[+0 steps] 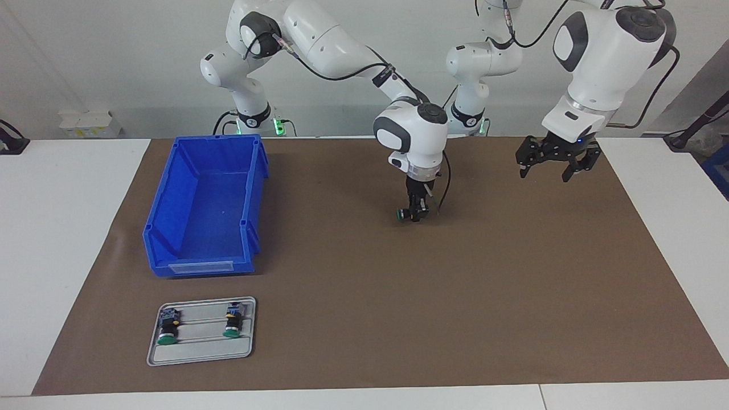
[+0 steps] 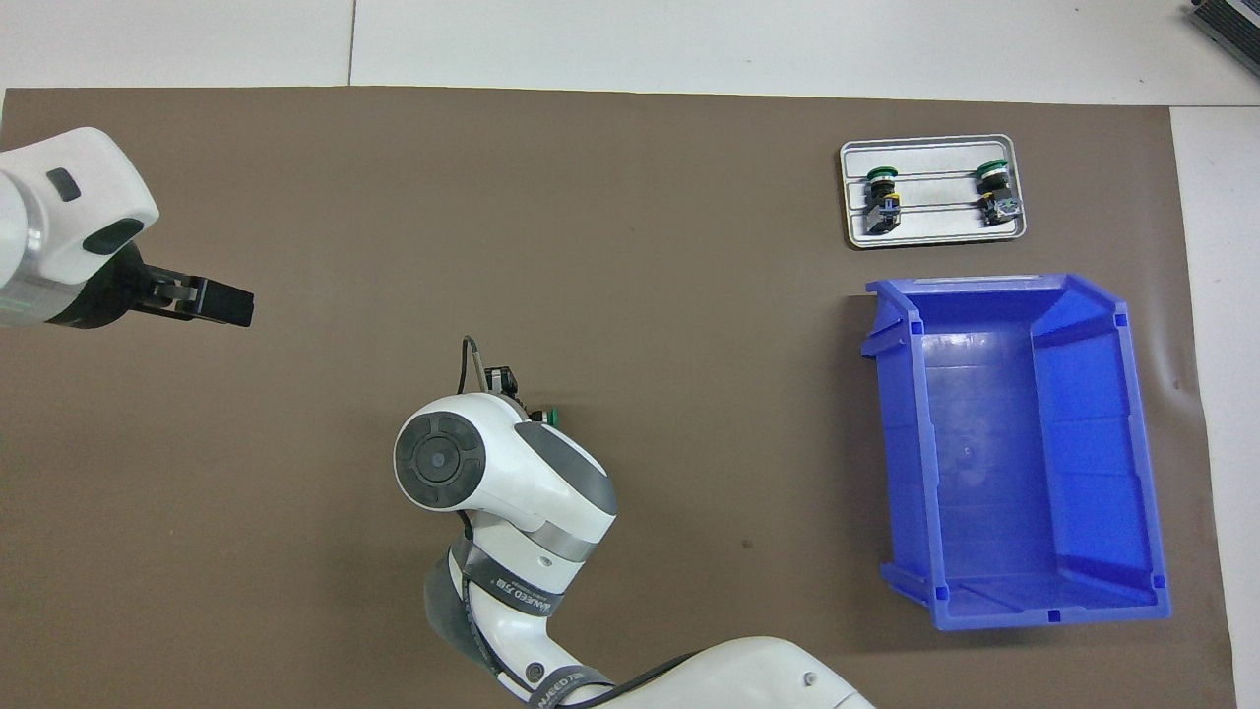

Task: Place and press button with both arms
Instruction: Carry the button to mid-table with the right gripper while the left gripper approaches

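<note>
My right gripper points straight down over the middle of the brown mat and is shut on the button. The button lies sideways in the grip, its green cap sticking out toward the right arm's end, very low at the mat. In the overhead view the right wrist hides the grip and only the button's green cap peeks out. My left gripper hangs open and empty in the air over the mat at the left arm's end, and shows again as the left gripper from above.
A blue bin stands on the mat toward the right arm's end. Farther from the robots lies a grey tray holding two more green-capped buttons. From above, the tray lies beside the bin.
</note>
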You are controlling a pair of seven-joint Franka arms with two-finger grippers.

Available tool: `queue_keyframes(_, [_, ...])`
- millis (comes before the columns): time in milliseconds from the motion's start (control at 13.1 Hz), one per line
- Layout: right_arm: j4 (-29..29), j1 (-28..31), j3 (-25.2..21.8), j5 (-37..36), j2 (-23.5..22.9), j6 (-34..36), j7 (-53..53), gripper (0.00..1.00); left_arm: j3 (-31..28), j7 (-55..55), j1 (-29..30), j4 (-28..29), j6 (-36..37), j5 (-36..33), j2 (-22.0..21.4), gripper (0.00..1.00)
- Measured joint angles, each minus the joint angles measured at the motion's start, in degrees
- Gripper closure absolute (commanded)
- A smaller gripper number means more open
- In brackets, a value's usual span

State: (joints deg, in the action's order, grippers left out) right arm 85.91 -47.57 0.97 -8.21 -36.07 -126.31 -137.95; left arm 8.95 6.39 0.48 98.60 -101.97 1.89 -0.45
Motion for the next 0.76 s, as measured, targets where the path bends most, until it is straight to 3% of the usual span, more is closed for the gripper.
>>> queue_keyframes(76, [0.1,0.0,0.0,0.0,0.0,0.0,0.0,0.43,0.1,0.9,-0.8,0.5,-0.9,0.9,0.0,0.00])
queue_keyframes(229, [0.1,0.0,0.0,0.7,0.0,0.0,-0.1,0.13,0.1,4.5,-2.0,1.4,-1.7,1.5,0.2,0.00])
queue_keyframes(305, [0.1,0.0,0.0,1.0,0.1,0.0,-0.1,0.05,0.1,6.1,-2.4,1.8,-2.4,1.5,0.7,0.00])
queue_keyframes(534, [0.1,0.5,-0.1,1.1,0.8,-0.1,-0.1,0.03,0.1,9.1,-2.9,2.4,-7.5,1.6,3.6,0.00])
queue_keyframes(763, [1.7,2.7,-0.1,1.1,5.1,0.0,4.9,0.01,0.1,10.9,-5.1,2.6,-14.6,1.6,7.5,0.00])
